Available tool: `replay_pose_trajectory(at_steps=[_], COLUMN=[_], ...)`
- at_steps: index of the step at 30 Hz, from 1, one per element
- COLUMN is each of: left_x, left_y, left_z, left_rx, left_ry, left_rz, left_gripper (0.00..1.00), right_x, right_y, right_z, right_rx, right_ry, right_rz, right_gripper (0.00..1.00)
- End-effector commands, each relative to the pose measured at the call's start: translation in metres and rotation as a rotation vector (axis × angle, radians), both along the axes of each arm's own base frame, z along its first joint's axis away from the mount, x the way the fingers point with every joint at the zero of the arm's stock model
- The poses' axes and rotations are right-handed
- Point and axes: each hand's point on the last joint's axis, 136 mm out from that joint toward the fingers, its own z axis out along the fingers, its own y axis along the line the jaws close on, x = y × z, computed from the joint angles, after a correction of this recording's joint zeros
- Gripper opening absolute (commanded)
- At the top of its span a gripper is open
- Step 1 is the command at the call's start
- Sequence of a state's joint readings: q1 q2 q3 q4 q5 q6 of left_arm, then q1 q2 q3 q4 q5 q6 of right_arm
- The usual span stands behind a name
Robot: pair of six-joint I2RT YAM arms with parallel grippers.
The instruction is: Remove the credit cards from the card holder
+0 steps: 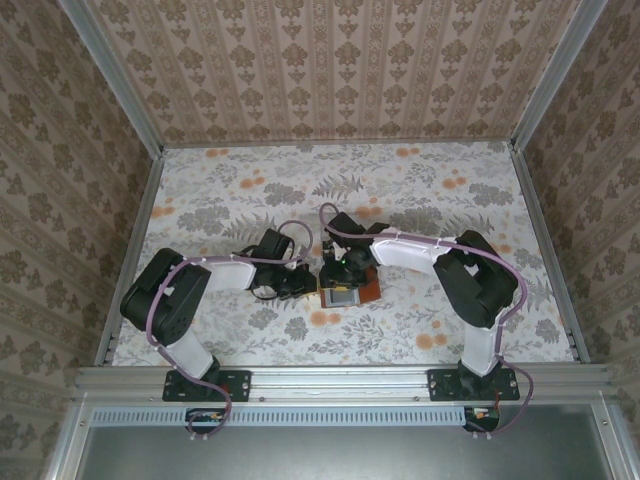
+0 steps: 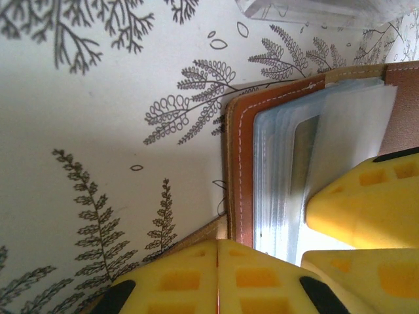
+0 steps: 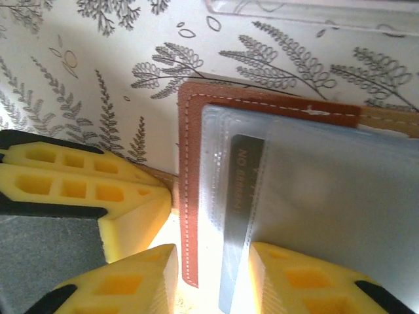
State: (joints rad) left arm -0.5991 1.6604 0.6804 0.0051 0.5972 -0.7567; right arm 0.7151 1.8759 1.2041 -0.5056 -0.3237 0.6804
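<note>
I have the card holder (image 1: 350, 294) lying open near the middle of the table (image 1: 450, 200), a little toward its near edge, between both arms. My left gripper (image 2: 218, 275) is fully closed, its tips pressed at the holder's brown rim; I cannot tell whether it pinches the leather. My right gripper (image 3: 213, 254) stands partly apart, straddling the rim and a grey credit card (image 3: 237, 196) that sits in the plastic sleeves (image 3: 327, 196), gripping nothing. I judge the job under way, with at least one card left to pull. The clear tray (image 3: 308, 13) lies just beyond the holder, and the stacked sleeves crowd my fingers.
</note>
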Motion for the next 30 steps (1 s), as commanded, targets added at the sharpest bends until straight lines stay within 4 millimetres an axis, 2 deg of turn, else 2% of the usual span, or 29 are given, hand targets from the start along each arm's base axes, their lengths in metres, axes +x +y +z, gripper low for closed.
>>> replay_pose_trajectory(at_steps=[1,9,19,23,30], left_x=[-0.012,-0.01,-0.008,-0.007,-0.007], left_y=[0.018,0.017,0.017,0.017,0.018], left_z=[-0.018,-0.018,-0.016,-0.015,-0.015], left_rx=[0.071,0.065,0.067,0.07,0.083], left_ry=[0.06,0.062,0.061,0.058,0.062], left_rz=[0.024,0.025,0.024,0.023,0.019], left_gripper=[0.09,0.09,0.09,0.09,0.09], right_x=[-0.004,0.0,0.001,0.0,-0.005], right_y=[-0.027,-0.055,-0.085,-0.095,-0.109], right_z=[-0.006,0.01,0.024,0.022,0.003], right_rx=[-0.17,-0.365,-0.502,-0.542,-0.57], right_ry=[-0.006,-0.086,-0.145,-0.151,-0.114], right_rz=[0.002,0.029,0.033,0.033,0.029], right_gripper=[0.39,0.5,0.51,0.52,0.55])
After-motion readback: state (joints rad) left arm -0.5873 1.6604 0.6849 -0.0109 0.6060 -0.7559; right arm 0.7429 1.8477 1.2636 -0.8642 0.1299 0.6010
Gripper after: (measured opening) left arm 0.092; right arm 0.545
